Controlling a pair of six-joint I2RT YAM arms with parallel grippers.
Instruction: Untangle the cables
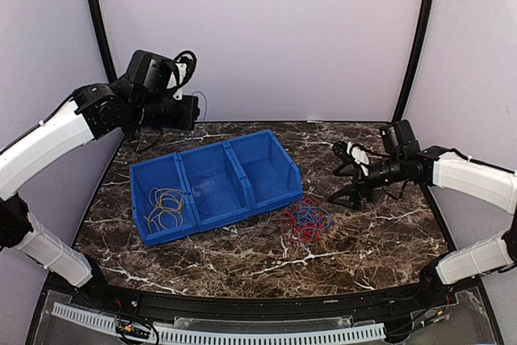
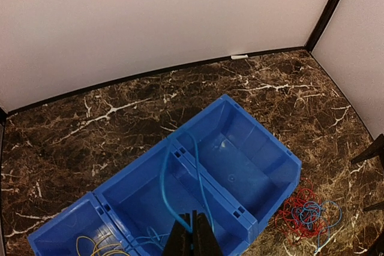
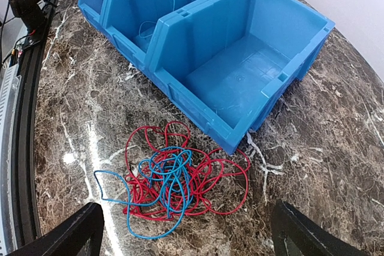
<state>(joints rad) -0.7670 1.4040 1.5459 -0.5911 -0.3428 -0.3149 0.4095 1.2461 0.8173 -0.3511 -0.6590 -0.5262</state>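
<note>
left pincer [image 2: 193,237] grips a blue cable [image 2: 164,178]; right pincer [image 3: 188,232] gapes near the tangle [image 3: 180,175].

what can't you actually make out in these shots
- Left wrist view: the yellow cable in the end compartment is cut off by the bottom edge.
- Top view: the blue cable hanging from the left hand is too thin to trace downward.
- Right wrist view: the red and blue tangle overlaps itself, so the number of separate cables is unclear.
</note>
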